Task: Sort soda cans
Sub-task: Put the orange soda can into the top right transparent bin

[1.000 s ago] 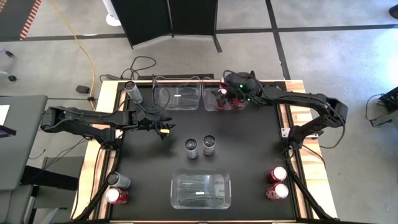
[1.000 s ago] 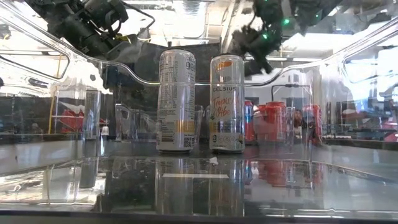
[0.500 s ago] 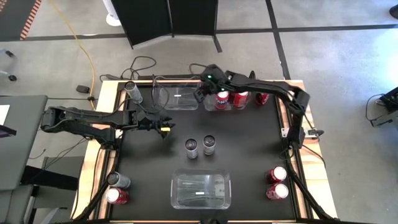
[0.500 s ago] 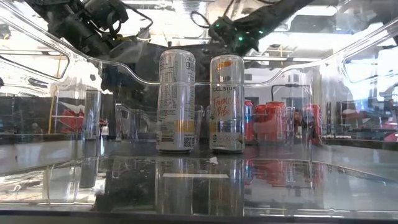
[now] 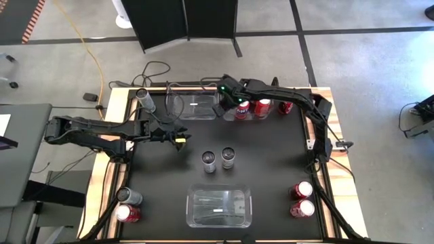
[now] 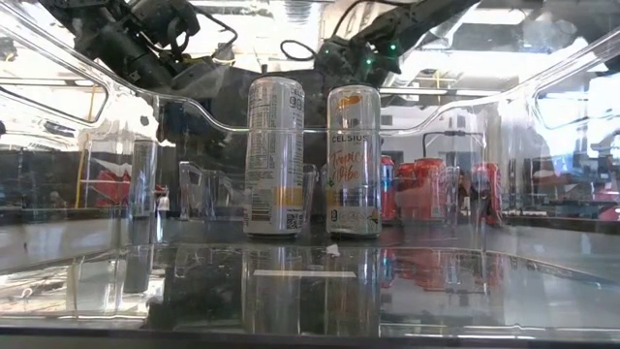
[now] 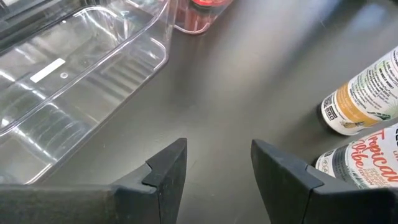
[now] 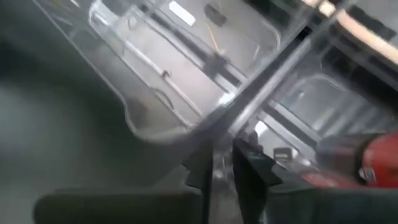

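Over the far bins, the right gripper (image 5: 226,103) hangs between the empty clear bin (image 5: 192,107) and the red cans (image 5: 252,107); its wrist view is blurred, its fingers (image 8: 252,169) nearly together on nothing. Left gripper (image 5: 178,141) hovers, jaws apart, empty. Two Celsius cans (image 5: 218,159) stand mid-table.

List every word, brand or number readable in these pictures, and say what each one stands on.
"CELSIUS": top of the right-hand silver can at the table's middle, low view.
"Tropical": left-hand silver can's side, left wrist view.
Fine print and barcode on the left-hand silver can: too small to read.
White markings on the red cans in the far bin: too blurred to read.
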### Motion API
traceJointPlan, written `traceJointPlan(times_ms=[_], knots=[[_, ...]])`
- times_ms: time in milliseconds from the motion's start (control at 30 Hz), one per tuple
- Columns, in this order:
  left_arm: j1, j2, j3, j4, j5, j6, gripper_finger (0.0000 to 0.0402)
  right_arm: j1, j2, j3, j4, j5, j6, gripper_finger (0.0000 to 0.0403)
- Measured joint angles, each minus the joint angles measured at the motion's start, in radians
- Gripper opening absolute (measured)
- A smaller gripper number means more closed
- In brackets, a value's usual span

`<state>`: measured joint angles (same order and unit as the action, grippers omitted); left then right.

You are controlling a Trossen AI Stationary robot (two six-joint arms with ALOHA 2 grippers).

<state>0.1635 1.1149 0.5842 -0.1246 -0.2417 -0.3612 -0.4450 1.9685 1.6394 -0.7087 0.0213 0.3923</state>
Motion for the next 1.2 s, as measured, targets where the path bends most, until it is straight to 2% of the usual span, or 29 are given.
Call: traceJointPlan(times_ms=[400, 967, 1200], knots=[[0.000, 0.000, 0.000, -0.001, 0.000, 0.021, 0.0174, -0.016, 0.001, -0.002, -0.139, 0.005, -0.031, 0.0005], [0.000, 0.000, 0.000, -0.002, 0.000, 0.008, 0.0174, -0.018, 0.001, -0.001, -0.319, 0.165, -0.038, 0.0004], [0.000, 0.000, 0.000, -0.002, 0.000, 0.006, 0.0174, -0.010, 0.001, -0.001, -0.369, 0.173, -0.041, 0.0004]])
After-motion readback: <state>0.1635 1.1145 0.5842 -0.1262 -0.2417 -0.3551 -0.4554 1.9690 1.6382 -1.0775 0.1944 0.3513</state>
